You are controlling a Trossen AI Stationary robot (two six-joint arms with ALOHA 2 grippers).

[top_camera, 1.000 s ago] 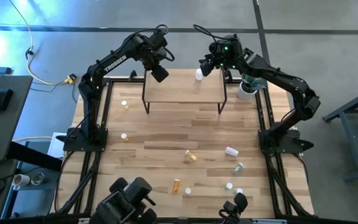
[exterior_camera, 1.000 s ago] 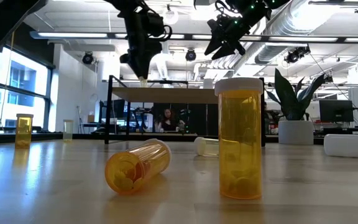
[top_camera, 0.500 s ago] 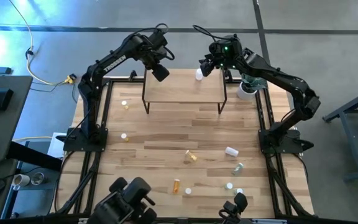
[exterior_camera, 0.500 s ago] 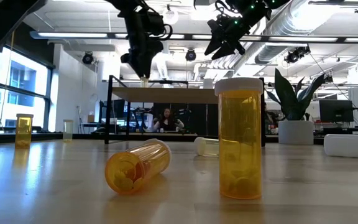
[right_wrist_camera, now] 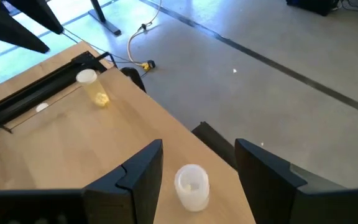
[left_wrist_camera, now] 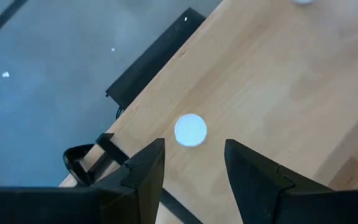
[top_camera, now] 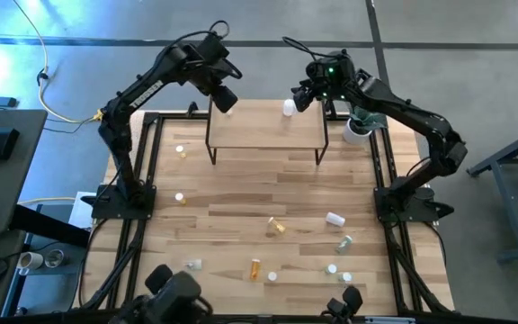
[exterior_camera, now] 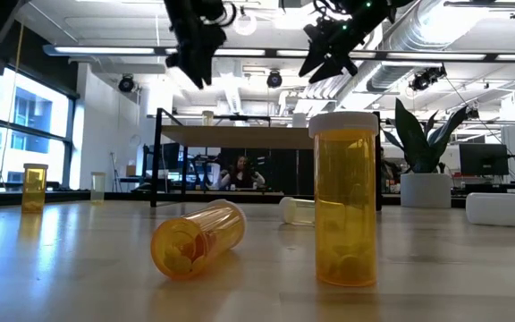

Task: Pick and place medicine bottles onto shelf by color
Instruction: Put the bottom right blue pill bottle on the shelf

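Observation:
The shelf (top_camera: pixel 266 132) stands at the table's far middle. A small white-capped bottle (left_wrist_camera: pixel 190 130) stands upright on its far left corner, also seen in the low view (exterior_camera: pixel 207 117) and the right wrist view (right_wrist_camera: pixel 92 88). My left gripper (top_camera: pixel 226 99) hangs open above it, and the cap shows below the gap between the fingers. A white bottle (top_camera: pixel 288 108) stands upright on the shelf's far right part. My right gripper (top_camera: pixel 300 99) hovers open over that bottle (right_wrist_camera: pixel 191 185), clear of it.
Several bottles lie or stand on the table's near half: an orange one lying down (top_camera: pixel 277 227), a white one (top_camera: pixel 334 219), a greenish one (top_camera: pixel 344 242), an upright orange one (top_camera: pixel 255 267). Two small ones (top_camera: pixel 180 151) (top_camera: pixel 180 197) stand at the left. A white object (top_camera: pixel 356 127) sits between the shelf and the right rail.
My left gripper has let go of the white-capped bottle on the shelf's far left corner and has risen clear of it. The bottle stays upright on the shelf.

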